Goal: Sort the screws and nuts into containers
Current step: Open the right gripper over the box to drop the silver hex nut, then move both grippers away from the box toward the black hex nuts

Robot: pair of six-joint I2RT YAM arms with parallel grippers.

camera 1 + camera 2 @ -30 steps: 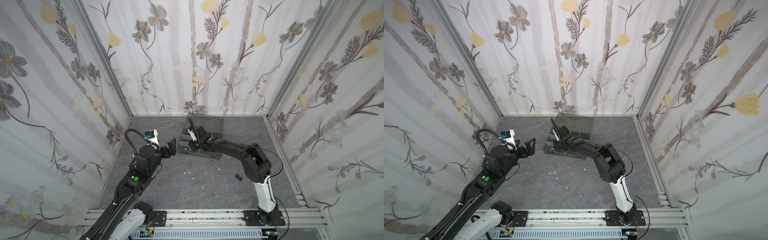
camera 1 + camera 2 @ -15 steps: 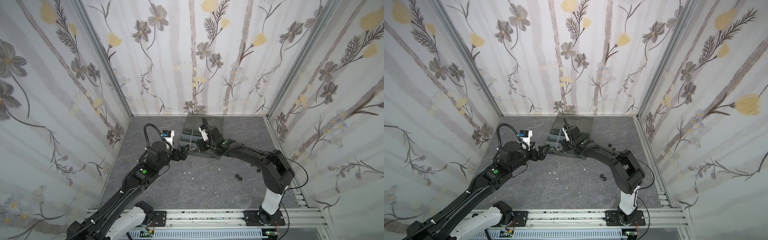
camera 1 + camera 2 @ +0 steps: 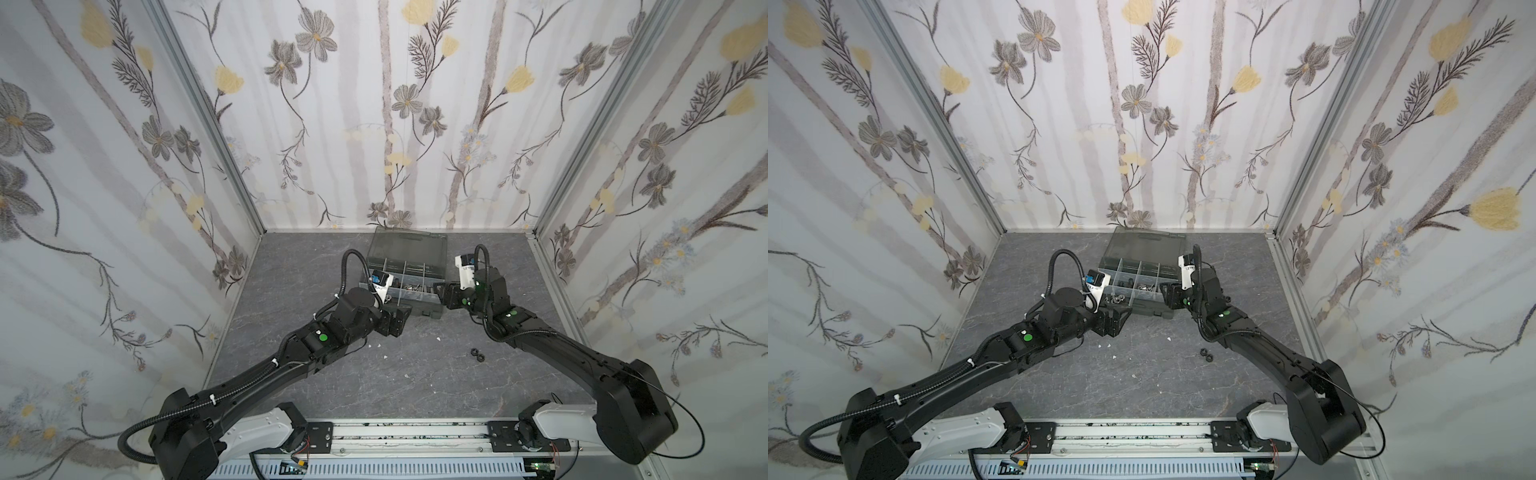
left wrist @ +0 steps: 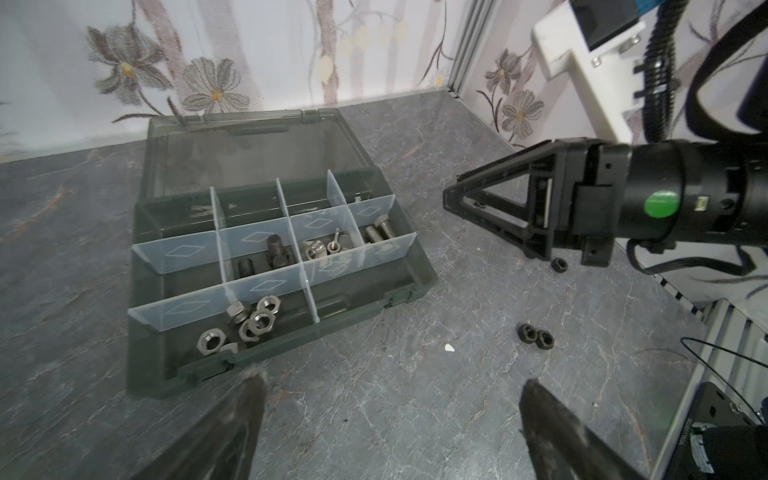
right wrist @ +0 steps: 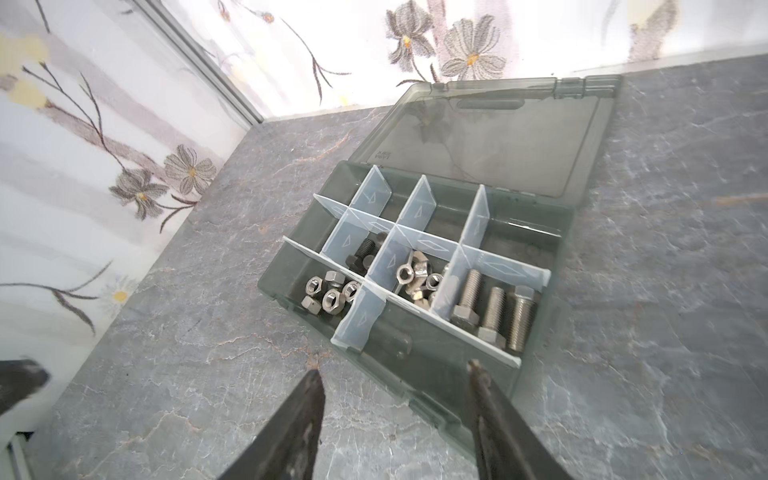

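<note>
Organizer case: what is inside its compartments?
In the organizer case, the near row holds silver hex nuts. The middle row holds black bolts, wing nuts and three silver hex bolts. The far row looks empty. Translucent dividers blur some floor areas.

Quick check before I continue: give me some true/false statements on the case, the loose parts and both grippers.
The lid of the case is open. True.
A pair of black nuts lies on the table outside the case. True.
The left gripper holds a silver bolt. False: its jaws stand open and empty.
The silver hex nuts share a compartment with the silver bolts. False: they lie in separate compartments.
The right gripper is open and empty. True.
</note>
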